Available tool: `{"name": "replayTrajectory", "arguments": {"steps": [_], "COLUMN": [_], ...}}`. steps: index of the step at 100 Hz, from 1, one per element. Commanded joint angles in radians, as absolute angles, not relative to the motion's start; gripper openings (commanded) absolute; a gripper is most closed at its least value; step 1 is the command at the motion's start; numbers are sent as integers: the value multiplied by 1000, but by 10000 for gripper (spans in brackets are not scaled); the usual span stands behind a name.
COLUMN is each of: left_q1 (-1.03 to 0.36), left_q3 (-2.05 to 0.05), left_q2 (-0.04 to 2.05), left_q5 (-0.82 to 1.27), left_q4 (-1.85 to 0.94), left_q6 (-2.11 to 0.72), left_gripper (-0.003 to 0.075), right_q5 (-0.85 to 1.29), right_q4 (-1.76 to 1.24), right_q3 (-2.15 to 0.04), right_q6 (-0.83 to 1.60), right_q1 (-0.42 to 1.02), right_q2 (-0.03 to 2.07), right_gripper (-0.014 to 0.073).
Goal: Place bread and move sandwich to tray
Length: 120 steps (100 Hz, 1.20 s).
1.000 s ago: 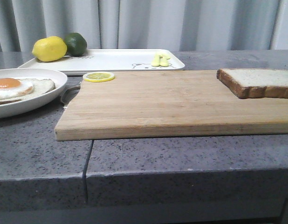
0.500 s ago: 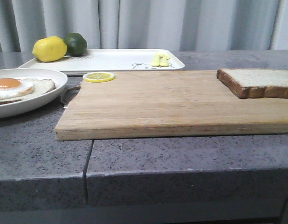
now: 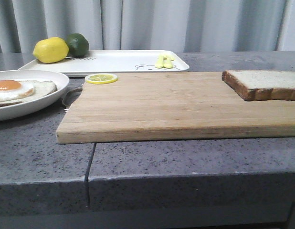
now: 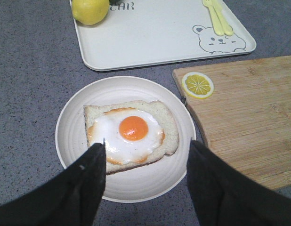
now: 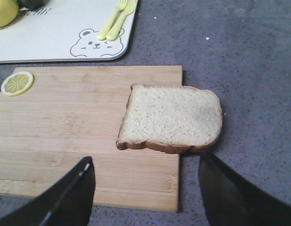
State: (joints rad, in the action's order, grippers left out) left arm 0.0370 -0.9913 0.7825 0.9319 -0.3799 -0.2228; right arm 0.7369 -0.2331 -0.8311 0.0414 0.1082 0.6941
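Bread is lying ungrasped on the board as the right hand, spread wide, is hovering above it, awaiting descent and closure before transfer onto the egg slice.

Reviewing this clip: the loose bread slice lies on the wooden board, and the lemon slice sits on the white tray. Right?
Not quite. The bread does lie on the wooden board, overhanging one edge, but the lemon slice is also on the board, at its corner near the tray, as the right wrist view shows.

Pale grey pleated curtain behind; speckled grey stone counter.
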Motion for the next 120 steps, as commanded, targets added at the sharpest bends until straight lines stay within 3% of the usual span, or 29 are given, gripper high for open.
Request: {"name": "replayTrajectory", "arguments": {"steps": [1, 58, 93, 120], "left_q1": [39, 39, 39, 39], "left_q3": [-1026, -1026, -1026, -1026], "left_q2": [786, 786, 786, 786], "left_q5": [877, 877, 877, 877], "left_q4": [-401, -401, -401, -401], "left_q6": [-224, -224, -224, -224], "left_gripper": [368, 368, 368, 368], "right_q5": [667, 623, 572, 526], "right_q4": [-246, -204, -204, -223], "right_q3": [-867, -836, -835, -835], "right_q6": [46, 27, 15, 15], "right_q1": [104, 90, -48, -58], "right_q2": [697, 700, 839, 913], "right_gripper": [482, 482, 482, 482]}}
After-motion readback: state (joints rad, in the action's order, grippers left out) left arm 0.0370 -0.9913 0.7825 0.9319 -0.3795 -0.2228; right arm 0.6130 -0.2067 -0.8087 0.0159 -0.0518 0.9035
